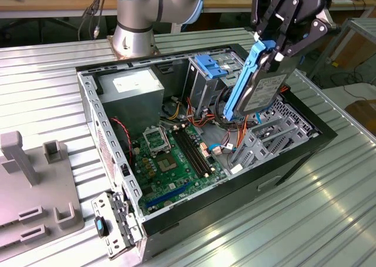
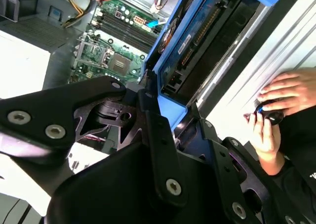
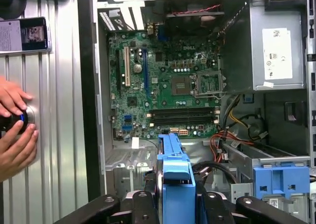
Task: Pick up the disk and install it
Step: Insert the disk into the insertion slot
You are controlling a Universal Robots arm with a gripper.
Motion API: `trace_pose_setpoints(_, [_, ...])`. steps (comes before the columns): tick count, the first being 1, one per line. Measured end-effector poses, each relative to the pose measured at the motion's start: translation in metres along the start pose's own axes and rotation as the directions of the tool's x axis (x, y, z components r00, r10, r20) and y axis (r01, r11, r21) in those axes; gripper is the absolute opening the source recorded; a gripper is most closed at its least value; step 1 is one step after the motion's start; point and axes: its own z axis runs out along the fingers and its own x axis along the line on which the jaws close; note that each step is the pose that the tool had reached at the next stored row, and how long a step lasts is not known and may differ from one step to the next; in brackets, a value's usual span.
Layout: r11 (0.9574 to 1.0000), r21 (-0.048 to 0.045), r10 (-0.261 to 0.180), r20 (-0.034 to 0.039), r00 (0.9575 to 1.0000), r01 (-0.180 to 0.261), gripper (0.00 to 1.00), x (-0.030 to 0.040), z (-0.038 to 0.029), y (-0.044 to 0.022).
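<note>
Exterior view, from its left: a grey fixture (image 1: 23, 179) with upright pegs sits on the ribbed metal table (image 1: 247, 232), well apart from the work. Next is the open computer case (image 1: 88, 108), lying on its side, with a power supply (image 1: 130, 90) at its far corner and the motherboard (image 1: 170, 161) on its floor. A pale-blue bracket (image 1: 210, 66) sits on the bay at the far wall, just beside the held part.

At the exterior view's right the gripper (image 1: 279, 43) has its fingers clenched on the upper end of the disk (image 1: 264, 87). The disk hangs below the fingers, off the table and above the case. Its long axis is steep and tilted, and its lower end points down toward the grey drive cage (image 1: 264, 140). A blue side rail (image 1: 241, 84) faces the motherboard side. I judge it picked up but not seated — the lower end sits over the cage, and contact cannot be told.

In the way: the loose cables (image 1: 200, 119) bunched between the motherboard and the cage, right under the disk's lower end, plus the cage's own bent metal tabs.

In the first wrist view a person's hands (image 3: 15, 130) rest on the table outside the case wall, on a small dark object — clear of the disk's path, it seems.
</note>
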Motion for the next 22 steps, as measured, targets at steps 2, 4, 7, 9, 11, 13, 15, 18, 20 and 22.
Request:
trace_pose_setpoints(2, [1.0000,0.0048,0.000,-0.0004,1.0000,0.000,0.37,0.0009,0.0050,-0.0161])
trace_pose_setpoints(4, [1.0000,0.0055,0.000,-0.0038,1.0000,0.000,0.37,0.0036,0.0078,-0.0213])
trace_pose_setpoints(7, [1.0000,0.0057,0.000,-0.0046,1.0000,0.000,0.37,0.0138,0.0114,-0.0216])
trace_pose_setpoints(9, [1.0000,0.0056,0.000,-0.0051,1.0000,0.000,0.37,0.0166,0.0135,-0.0224])
trace_pose_setpoints(11, [1.0000,0.0057,0.000,-0.0061,1.0000,0.000,0.37,0.0175,0.0155,-0.0284])
trace_pose_setpoints(13, [1.0000,0.0057,0.000,-0.0084,1.0000,0.000,0.37,0.0175,0.0191,-0.0401])
trace_pose_setpoints(15, [1.0000,0.0058,0.000,-0.0105,0.9999,0.000,0.37,0.0174,0.0213,-0.0453])
trace_pose_setpoints(18, [1.0000,0.0059,0.002,-0.0120,0.9999,-0.001,0.37,0.0180,0.0238,-0.0490])
trace_pose_setpoints(20, [1.0000,0.0060,0.002,-0.0138,0.9999,-0.002,0.37,0.0186,0.0249,-0.0550])
trace_pose_setpoints(22, [1.0000,0.0060,0.002,-0.0136,0.9999,-0.002,0.37,0.0212,0.0252,-0.0554])
